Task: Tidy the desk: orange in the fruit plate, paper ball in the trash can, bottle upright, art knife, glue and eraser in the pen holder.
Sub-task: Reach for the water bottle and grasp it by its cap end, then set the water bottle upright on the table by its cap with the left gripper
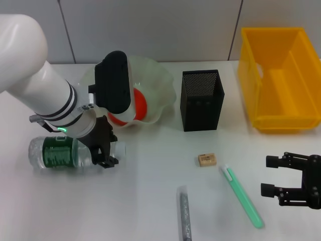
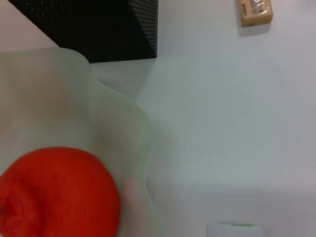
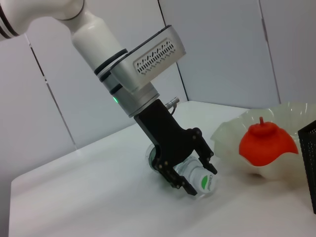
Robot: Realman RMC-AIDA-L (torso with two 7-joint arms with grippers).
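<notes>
head – step: our left gripper (image 1: 107,152) has its fingers round the neck of the bottle (image 1: 62,153), which lies flat beside the plate (image 1: 160,88); we'd tip it slowly onto its base.
head – right gripper (image 1: 293,187): spread, idle near the knife (image 1: 242,196).
head – count: one eraser (image 1: 206,159), one glue (image 1: 184,213), one holder (image 1: 200,99), one bin (image 1: 277,78).
left wrist – orange (image 2: 54,192): one, in the plate.
right wrist – grip: fingers straddle the capped end, so we'd go gently.
</notes>
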